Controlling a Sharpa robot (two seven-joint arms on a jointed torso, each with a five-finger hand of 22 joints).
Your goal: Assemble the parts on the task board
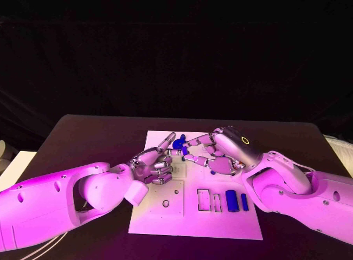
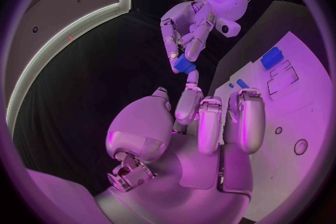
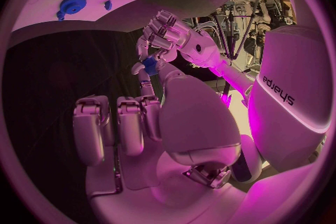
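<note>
Blue part [image 1: 180, 142], small and blocky, is seen raised above the far half of the task board [image 1: 196, 230], between the two hands. It is pinched at the fingertips of the right hand [image 1: 223, 154], whose other fingers are curled in beneath it; the left wrist view shows the same part [image 2: 184, 65] clamped at the tips of that hand [image 2: 192, 28]. One extended finger of the left hand [image 1: 153, 165] reaches up to the part and appears to touch it, the remaining fingers being folded toward the palm; whether any grip is applied by this hand cannot be told. In the right wrist view the part [image 3: 148, 61] sits where the two hands' fingertips meet. Two blue cylinders [image 1: 236, 201] are noted lying side by side on the near right of the board, just right of two rectangular slots [image 1: 208, 201]. A blue gear [image 3: 70, 4] and smaller blue pieces are seen on the board in the right wrist view. The board rests on the black table [image 1: 90, 135].
</note>
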